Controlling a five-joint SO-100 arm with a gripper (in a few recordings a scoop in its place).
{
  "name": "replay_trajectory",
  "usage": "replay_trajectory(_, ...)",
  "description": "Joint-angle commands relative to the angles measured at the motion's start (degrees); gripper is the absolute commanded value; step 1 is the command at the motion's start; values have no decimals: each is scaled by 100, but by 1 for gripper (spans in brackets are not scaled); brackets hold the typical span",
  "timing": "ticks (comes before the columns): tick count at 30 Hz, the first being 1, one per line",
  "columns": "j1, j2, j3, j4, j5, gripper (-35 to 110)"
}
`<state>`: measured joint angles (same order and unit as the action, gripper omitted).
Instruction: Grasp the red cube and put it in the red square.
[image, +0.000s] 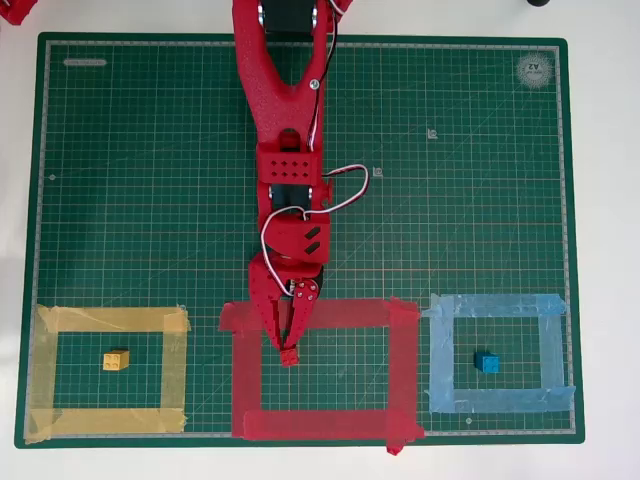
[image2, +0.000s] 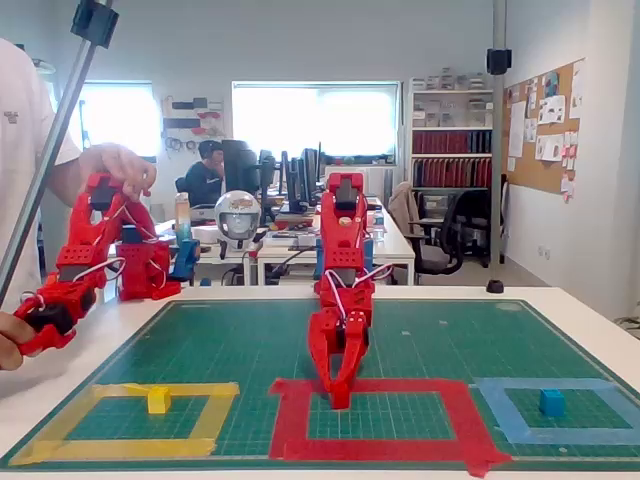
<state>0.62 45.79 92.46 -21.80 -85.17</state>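
Observation:
In the overhead view my red gripper (image: 287, 346) reaches down over the top left part of the red square (image: 320, 424). Its fingers converge on the red cube (image: 290, 357), a tiny red block at their tips, inside the tape outline. In the fixed view the gripper (image2: 340, 392) points down with the red cube (image2: 340, 401) at its tip, at or just above the mat inside the red square (image2: 380, 449). Whether the cube touches the mat I cannot tell. The fingers look shut on it.
A yellow block (image: 116, 360) lies inside the yellow tape outline (image: 110, 320) at the left. A blue block (image: 488, 363) lies inside the light-blue tape outline (image: 500, 305) at the right. All rest on a green cutting mat (image: 150, 180).

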Motion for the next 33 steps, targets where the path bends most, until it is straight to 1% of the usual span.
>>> replay_trajectory(1,-79,105,-132,-483,0,-1)
replay_trajectory(27,-483,105,149,-615,26,-1)
replay_trajectory(30,-501,536,483,-615,53,-1)
replay_trajectory(33,-580,1441,1239,-571,167,-1)
